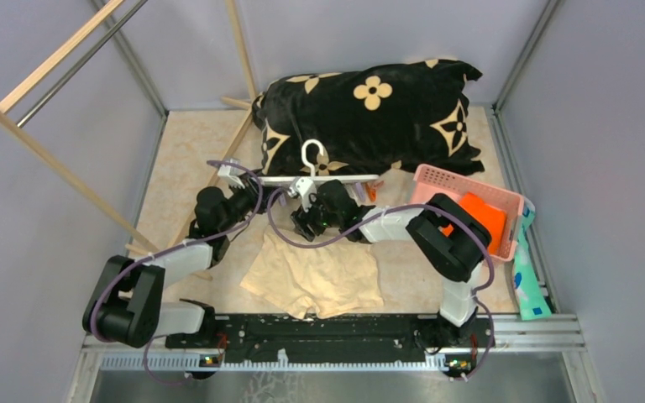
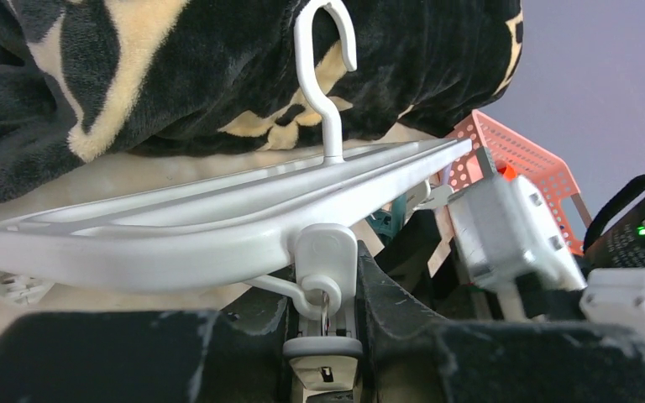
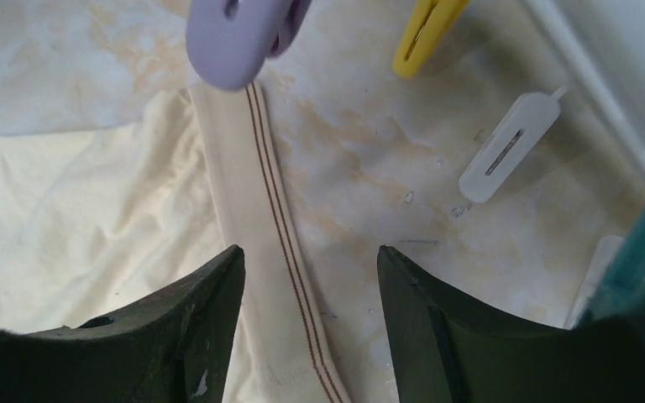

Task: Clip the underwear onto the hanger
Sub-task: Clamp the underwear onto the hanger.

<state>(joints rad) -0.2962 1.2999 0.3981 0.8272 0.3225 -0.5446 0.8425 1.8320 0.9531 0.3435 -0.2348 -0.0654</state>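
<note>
Left tool (image 2: 323, 340) pinches the white plastic frame hanger (image 2: 218, 227); right tool (image 3: 311, 277), open and empty, hovers over the cream fabric underwear (image 3: 76, 218). Next, probably: grip its waistband and lift.

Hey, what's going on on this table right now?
The left arm's fingers are shut on the near edge of the white clip hanger. The right arm's fingers stand open just above the waistband of the beige underwear, which lies flat on the tabletop beneath a dangling lilac clip.
</note>
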